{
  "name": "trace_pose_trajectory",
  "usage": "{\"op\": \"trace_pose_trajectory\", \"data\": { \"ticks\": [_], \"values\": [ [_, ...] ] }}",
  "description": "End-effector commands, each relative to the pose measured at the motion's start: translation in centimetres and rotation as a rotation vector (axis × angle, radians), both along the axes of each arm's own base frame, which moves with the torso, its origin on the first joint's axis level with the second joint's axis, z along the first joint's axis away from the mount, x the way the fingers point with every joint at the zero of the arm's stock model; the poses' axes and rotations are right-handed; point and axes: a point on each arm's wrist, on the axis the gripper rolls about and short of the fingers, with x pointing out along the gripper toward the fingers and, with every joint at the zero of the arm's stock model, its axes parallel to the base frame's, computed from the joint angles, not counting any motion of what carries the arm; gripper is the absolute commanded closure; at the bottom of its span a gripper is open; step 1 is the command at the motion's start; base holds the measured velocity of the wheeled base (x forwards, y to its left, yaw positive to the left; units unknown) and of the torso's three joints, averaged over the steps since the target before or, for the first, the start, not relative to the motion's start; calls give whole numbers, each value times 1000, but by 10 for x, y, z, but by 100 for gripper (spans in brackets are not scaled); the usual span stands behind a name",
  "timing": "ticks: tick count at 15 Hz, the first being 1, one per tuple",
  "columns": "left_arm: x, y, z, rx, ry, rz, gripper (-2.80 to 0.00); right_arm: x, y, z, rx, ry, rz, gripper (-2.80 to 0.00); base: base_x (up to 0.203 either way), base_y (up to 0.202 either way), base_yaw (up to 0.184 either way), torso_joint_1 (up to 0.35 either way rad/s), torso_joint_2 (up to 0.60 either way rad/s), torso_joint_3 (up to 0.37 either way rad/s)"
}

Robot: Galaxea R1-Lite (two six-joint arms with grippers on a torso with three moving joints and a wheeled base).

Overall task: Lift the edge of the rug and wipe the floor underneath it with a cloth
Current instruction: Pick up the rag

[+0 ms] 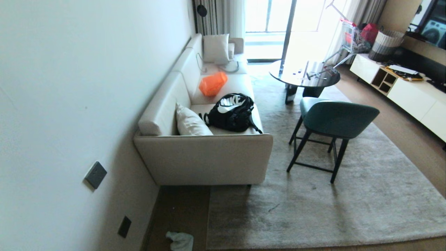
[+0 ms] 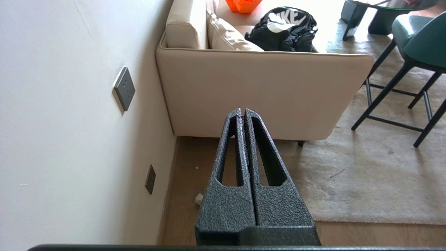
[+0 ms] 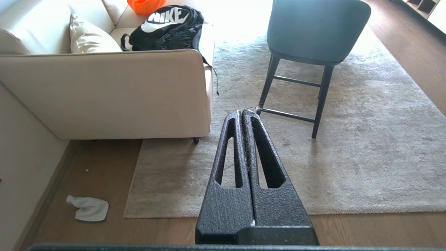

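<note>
My left tool (image 2: 244,112) and my right tool (image 3: 245,113) both hang above the floor (image 3: 104,164) with fingers pressed together, holding nothing. The cloth (image 3: 89,208) lies crumpled on the bare floor near the wall, just beside the rug edge (image 3: 134,181), which lies flat. The sofa (image 1: 209,158) stands beyond, a chair (image 1: 331,122) on the rug.

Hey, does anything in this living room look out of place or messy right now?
Yes: a small crumpled white terry cloth lies on the brown wood plank floor, between the wall and the light-grey plush rug's corner. A few pale specks dot the floor nearby.
</note>
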Motion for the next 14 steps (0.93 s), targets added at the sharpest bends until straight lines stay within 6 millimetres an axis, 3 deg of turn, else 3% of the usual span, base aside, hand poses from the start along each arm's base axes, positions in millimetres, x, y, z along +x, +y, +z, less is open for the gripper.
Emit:
{"op": "trace_pose_trajectory", "data": {
  "ticks": [1,14],
  "values": [
    [0,0,0,-1,0,1,0,0,0,0,0,1,0,0,0,0,0,0,0,0],
    [0,0,0,1,0,2,0,0,0,0,0,1,0,0,0,0,0,0,0,0]
  ]
}}
